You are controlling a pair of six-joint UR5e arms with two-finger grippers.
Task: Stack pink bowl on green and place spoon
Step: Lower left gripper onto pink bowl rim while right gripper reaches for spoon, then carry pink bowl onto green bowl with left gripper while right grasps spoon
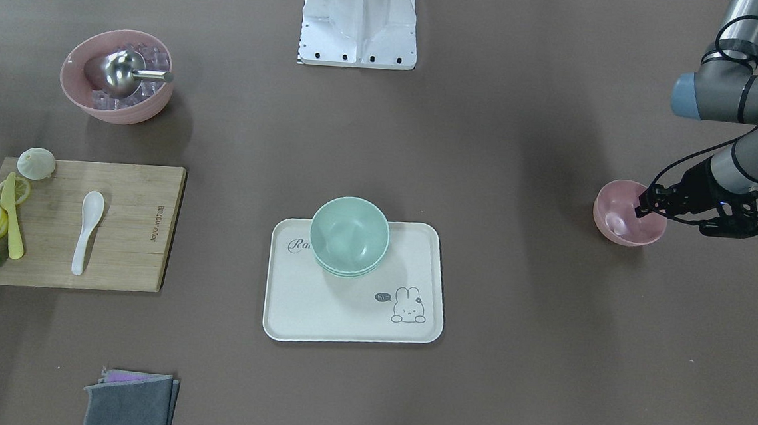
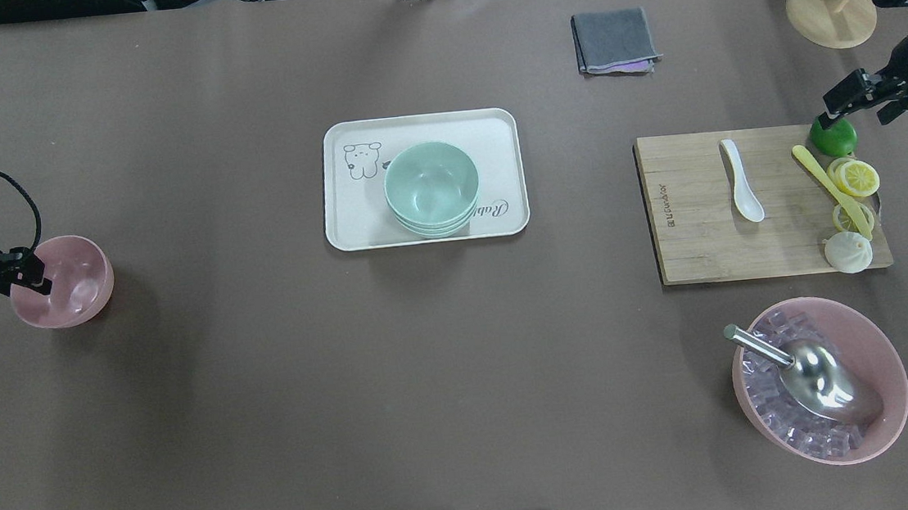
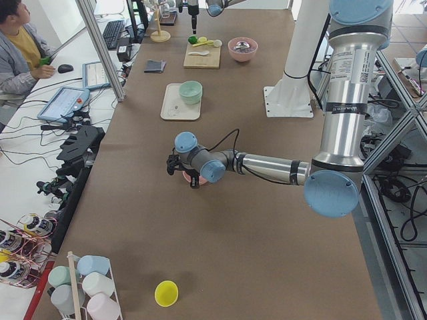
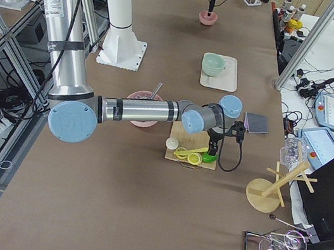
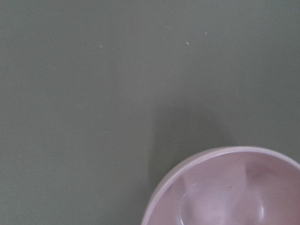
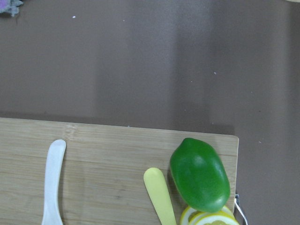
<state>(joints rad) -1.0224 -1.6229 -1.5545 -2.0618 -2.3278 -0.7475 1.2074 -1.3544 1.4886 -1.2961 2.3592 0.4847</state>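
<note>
The tray (image 1: 319,311) read "hi~". At the overhead view's mid-left, the left gripper (image 2: 38,279) met the rim of the pink bowl (image 2: 80,283); whether it was clenched could not be told.

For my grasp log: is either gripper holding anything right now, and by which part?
The left gripper is at the small pink bowl's rim, but whether it grips yet cannot be told. The right gripper holds nothing.

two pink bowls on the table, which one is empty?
The smaller pink bowl, at the left gripper on the robot's left side. The larger pink bowl, near the cutting board, holds ice cubes and a metal scoop.
</note>
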